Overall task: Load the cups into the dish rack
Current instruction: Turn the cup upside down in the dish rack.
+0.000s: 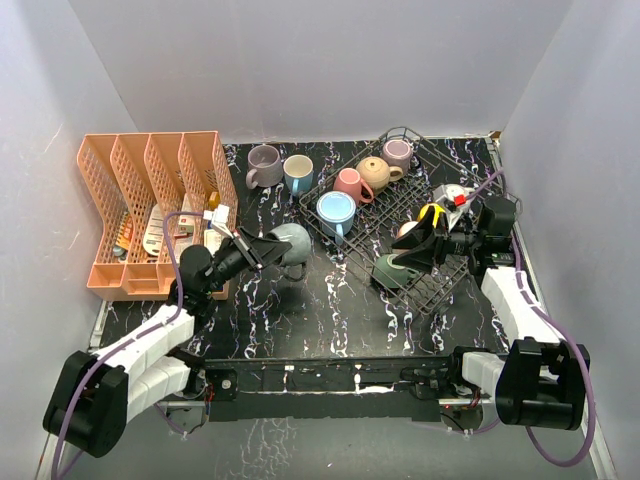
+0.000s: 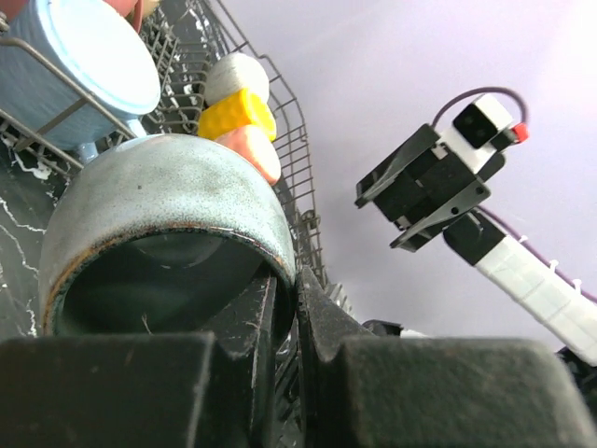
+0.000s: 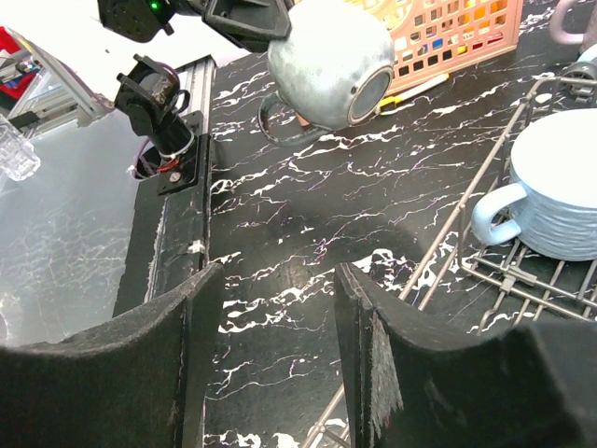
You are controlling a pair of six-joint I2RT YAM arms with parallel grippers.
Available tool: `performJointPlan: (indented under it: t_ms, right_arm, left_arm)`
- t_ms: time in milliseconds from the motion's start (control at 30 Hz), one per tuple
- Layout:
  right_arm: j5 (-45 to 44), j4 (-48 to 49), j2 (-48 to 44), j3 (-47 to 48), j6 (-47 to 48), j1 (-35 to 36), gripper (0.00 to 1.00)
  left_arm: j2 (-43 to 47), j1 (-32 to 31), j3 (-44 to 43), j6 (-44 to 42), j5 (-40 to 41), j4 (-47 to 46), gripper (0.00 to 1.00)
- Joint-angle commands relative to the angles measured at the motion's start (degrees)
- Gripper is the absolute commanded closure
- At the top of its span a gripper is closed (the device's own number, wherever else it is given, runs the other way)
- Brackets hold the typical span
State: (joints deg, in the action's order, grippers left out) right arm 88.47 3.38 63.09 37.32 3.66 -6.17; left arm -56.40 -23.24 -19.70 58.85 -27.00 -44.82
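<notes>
Left wrist: left pincer (image 2: pixel 284 285) grips grey mug (image 2: pixel 159 196) rim.

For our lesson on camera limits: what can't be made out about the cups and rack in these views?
Top view: dark green cup, partly covered by the right gripper.
Left wrist view: handle of the grey cup, hidden behind its body.
Right wrist view: pale blue cup, cut off by the right edge.

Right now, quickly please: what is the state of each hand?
Left hand: closed on the rim of the grey cup.
Right hand: open, holding nothing.
</notes>
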Motion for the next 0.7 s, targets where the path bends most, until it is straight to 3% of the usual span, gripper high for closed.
performJointPlan:
  t_ms: [0, 300, 667]
  right_arm:
    - [0.21, 5.15, 0.63, -0.41, -2.43, 1.17, 0.47]
    - [-2.86, 11.27, 1.76, -2.30, -8.31, 3.09, 0.47]
    - [-7.91, 23.12, 5.05, -5.34, -21.17, 10.77, 0.46]
  left_arm:
    - [2.17, -1.78, 0.91, 6.66, 4.01, -21.12, 1.00]
    - [-1.14, -10.03, 0.22, 3.91, 12.02, -23.71, 1.00]
    - [-11.64, -15.73, -2.72, 5.04, 19.24, -38.83, 1.00]
